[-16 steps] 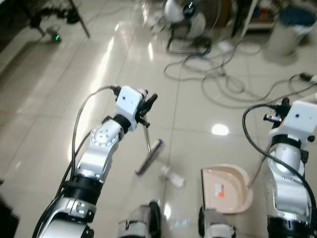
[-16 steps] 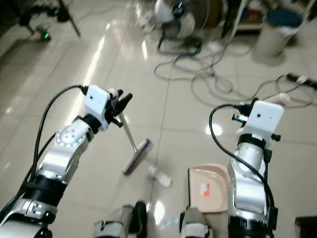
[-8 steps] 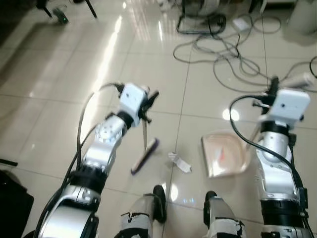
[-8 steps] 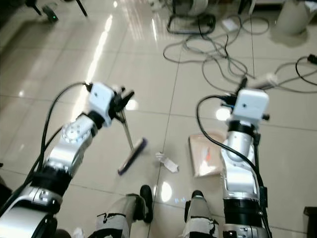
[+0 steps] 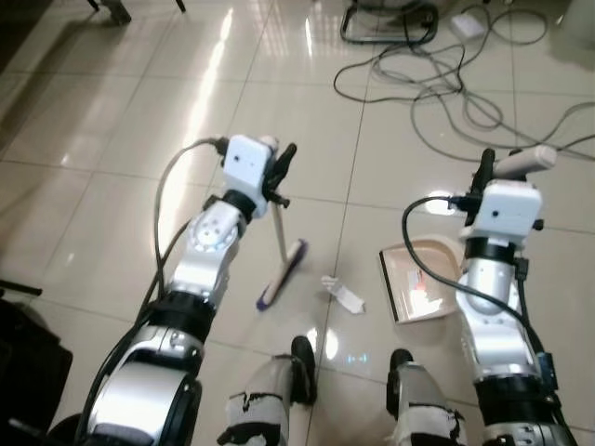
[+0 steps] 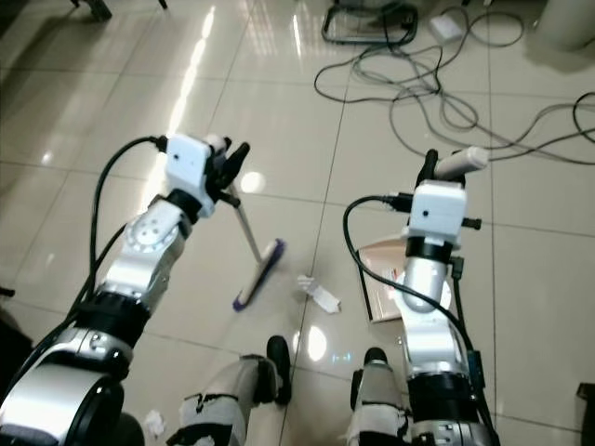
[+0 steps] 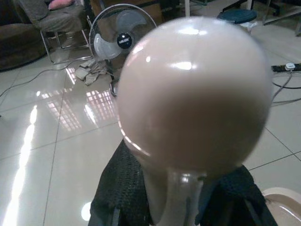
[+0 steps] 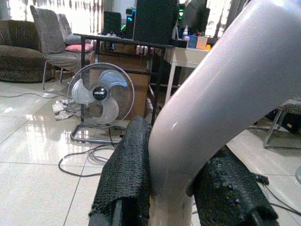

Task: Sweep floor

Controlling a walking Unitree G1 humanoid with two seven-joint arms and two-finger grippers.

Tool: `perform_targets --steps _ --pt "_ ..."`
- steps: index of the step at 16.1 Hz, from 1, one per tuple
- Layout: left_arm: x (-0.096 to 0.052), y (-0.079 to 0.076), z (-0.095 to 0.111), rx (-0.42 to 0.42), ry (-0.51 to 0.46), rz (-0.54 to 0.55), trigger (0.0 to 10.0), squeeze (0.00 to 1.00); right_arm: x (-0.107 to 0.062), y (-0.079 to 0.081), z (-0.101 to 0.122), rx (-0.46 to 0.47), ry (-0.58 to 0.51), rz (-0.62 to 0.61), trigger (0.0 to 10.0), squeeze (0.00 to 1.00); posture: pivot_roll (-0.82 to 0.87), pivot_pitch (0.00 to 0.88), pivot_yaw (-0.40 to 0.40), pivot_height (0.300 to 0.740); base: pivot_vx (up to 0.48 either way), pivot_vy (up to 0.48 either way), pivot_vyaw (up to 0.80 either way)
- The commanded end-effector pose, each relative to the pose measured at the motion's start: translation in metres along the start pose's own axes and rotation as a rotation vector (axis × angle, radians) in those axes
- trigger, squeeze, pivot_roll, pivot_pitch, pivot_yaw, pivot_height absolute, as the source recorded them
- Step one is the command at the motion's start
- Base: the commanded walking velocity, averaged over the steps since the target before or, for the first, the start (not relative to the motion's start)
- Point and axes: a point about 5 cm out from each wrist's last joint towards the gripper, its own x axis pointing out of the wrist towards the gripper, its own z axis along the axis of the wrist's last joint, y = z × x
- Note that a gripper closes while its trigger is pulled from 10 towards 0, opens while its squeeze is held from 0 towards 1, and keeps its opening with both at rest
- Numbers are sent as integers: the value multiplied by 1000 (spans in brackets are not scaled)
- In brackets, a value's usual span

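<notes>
So the robot's standing on a glossy tiled floor [image 5: 112,186] with a broom in one hand and a dustpan in the other, and there's one crumpled bit of white trash [image 5: 344,294] lying on the tile between them, just ahead of its feet. The left gripper [image 5: 276,177] has its fingers clenched around the top of the broom [image 5: 281,274]; in the left wrist view you can see the rounded cream knob of the handle poking up between the black pads, so that grip looks solid. The brush head sits on the floor just left of the trash, angled, close but not touching it as far as I can tell. The right gripper [image 6: 429,172] is grasping the pale handle of the dustpan [image 5: 418,282], fingers squeezed on either side of it in the right wrist view, and the pink pan rests flat on the tile on the right side of the trash, a little apart from it. There's something orange-ish already inside the pan but I can't make out what. I'd say it's mid-sweep: tools in hand, debris lined up, not yet pushed in. Next move probably calls for dragging the brush head rightward across the tile to shove the trash toward the pan's open edge while keeping the pan pressed down. Tangle of cables [image 5: 437,84] further out, well clear for now.
</notes>
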Motion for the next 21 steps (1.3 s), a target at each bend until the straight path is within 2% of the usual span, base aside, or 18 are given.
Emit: perform_targets --steps 1,7,9,10,11,13,14,15,17,18,19,20,21 --pt "-5 1 -12 12 49 19 10000 0 0 8 6 3 -48 12 10000 0 76 452 213 740 0 0 0" --pt "4 -14 -19 4 97 45 10000 0 -4 20 2 14 -29 7 10000 0 76 456 209 740 0 0 0" --pt "10 -25 -18 -65 99 59 10000 0 -5 22 1 36 -10 -18 10000 0 69 452 211 740 0 0 0" --pt "17 -37 -14 -122 94 58 10000 0 -6 23 0 50 7 -35 10000 0 69 452 211 740 0 0 0" --pt "20 -43 -13 -145 94 54 10000 0 -6 25 -1 55 11 -37 10000 0 70 450 212 740 0 0 0" --pt "29 -62 -8 -220 98 53 10000 0 -7 33 1 62 22 -24 10000 0 60 450 210 740 0 0 0" --pt "32 -66 -6 -240 100 58 10000 0 -7 35 1 65 26 -20 10000 0 59 450 209 740 0 0 0" --pt "36 -72 -2 -297 104 80 10000 0 -8 40 2 73 32 -12 10000 0 56 449 208 740 0 0 0" --pt "41 -75 3 -377 101 115 10000 0 -9 43 3 79 38 -9 10000 0 56 446 208 740 0 0 0" --pt "49 -78 16 -507 63 161 10000 0 -10 45 3 88 45 -13 10000 0 57 446 208 740 0 0 0" --pt "52 -78 21 -553 41 181 10000 0 -10 45 3 91 47 -16 10000 0 57 447 209 740 0 0 0" --pt "57 -74 32 -637 -1 220 10000 0 -9 45 3 94 49 -20 10000 0 55 447 208 740 0 0 0" --pt "60 -72 38 -676 -24 236 10000 0 -9 45 3 94 50 -21 10000 0 55 447 208 740 0 0 0"
